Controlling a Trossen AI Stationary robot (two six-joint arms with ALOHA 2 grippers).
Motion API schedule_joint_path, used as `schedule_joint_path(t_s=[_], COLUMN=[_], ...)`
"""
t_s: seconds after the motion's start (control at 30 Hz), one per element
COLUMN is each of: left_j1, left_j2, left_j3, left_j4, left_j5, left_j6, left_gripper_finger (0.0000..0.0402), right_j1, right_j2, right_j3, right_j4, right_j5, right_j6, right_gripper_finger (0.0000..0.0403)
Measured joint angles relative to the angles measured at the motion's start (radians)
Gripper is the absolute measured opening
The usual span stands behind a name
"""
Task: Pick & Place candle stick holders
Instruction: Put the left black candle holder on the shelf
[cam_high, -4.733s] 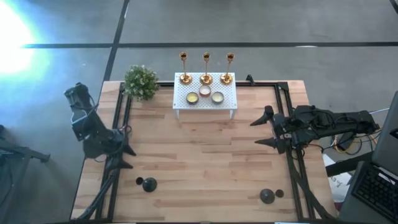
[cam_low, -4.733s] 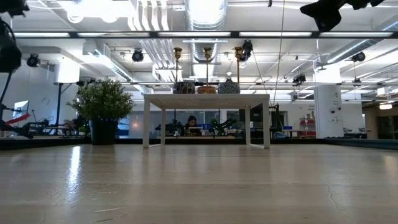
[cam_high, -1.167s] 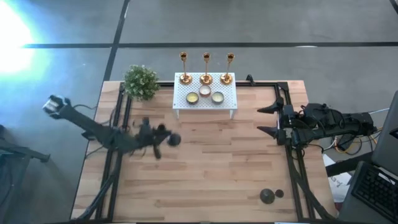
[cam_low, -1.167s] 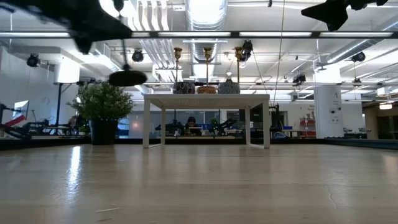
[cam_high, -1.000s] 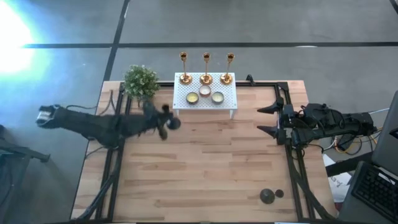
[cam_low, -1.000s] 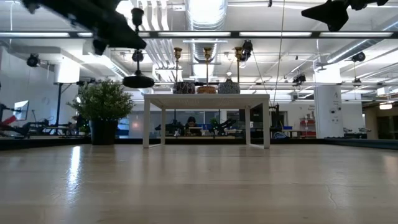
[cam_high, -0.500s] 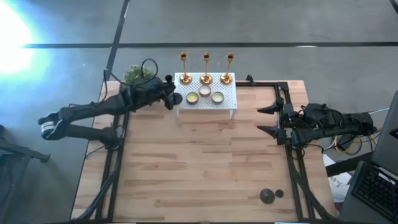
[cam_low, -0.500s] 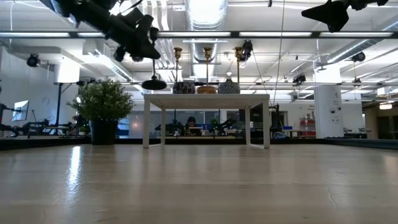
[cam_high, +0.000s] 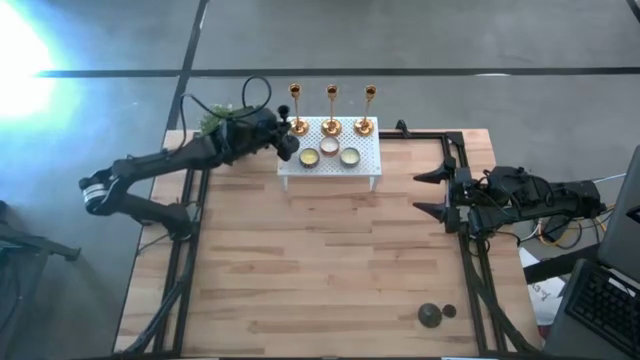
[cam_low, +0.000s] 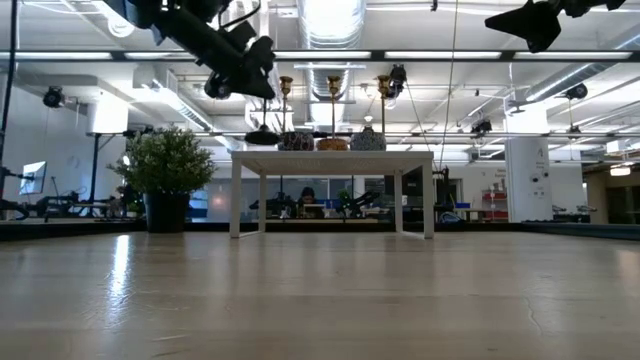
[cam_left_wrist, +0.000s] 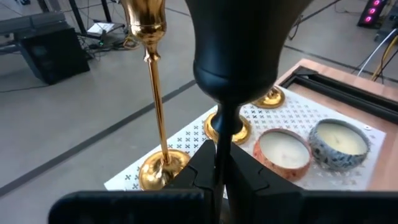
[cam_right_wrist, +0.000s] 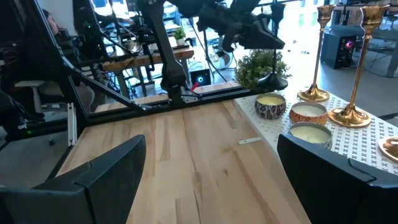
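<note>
Our left gripper (cam_high: 281, 143) is clamped on the thin stem of a black candle stick holder (cam_left_wrist: 239, 46), carrying it in the air over the near left corner of the white rack (cam_high: 372, 152), just beside the leftmost of three gold candlesticks (cam_high: 296, 108) standing in a row along the rack's far edge. We judge this to be the placing step of the first black holder: it is lifted and over the rack, not yet set down. From table height its dome base (cam_low: 264, 137) hangs just above the rack top, the stem running up into the fingers, so its long axis looks close to upright, base downward. The next move, as we read it, calls for a straight lowering onto bare rack, clear of the gold candlestick and the three candle tins (cam_high: 329, 153), before the fingers let go. Our right gripper (cam_high: 432, 193) waits with fingers spread wide at the table's right side, well apart from the second black holder (cam_high: 431, 316) standing near the front edge.
</note>
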Motion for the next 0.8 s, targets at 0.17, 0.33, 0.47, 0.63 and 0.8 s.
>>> schedule_joint_path(t_s=[0.17,0.33,0.47,0.63,0.8], left_j1=[0.013,0.019,0.019,0.018,0.017], left_j2=[0.039,0.042,0.042,0.042,0.042], left_j3=[0.034,0.032,0.031,0.018,-0.048], left_j4=[-0.003,0.01,0.011,0.02,0.096], left_j5=[0.0,0.0,0.006,0.026,0.026], left_j6=[0.014,0.013,0.012,0.006,0.004], left_gripper_finger=[0.0017,0.0017,0.0017,0.0017,0.0017], right_j1=[0.0,0.0,0.0,0.0,0.0], right_j2=[0.001,0.001,0.001,0.001,0.001], right_j3=[0.0,0.0,0.0,0.0,0.0], right_j4=[-0.024,-0.037,-0.037,-0.037,-0.037], right_j5=[0.0,0.0,0.0,0.0,0.0], right_j6=[0.001,0.003,0.003,0.003,0.003], right_gripper_finger=[0.0359,0.0359,0.0359,0.0359,0.0359])
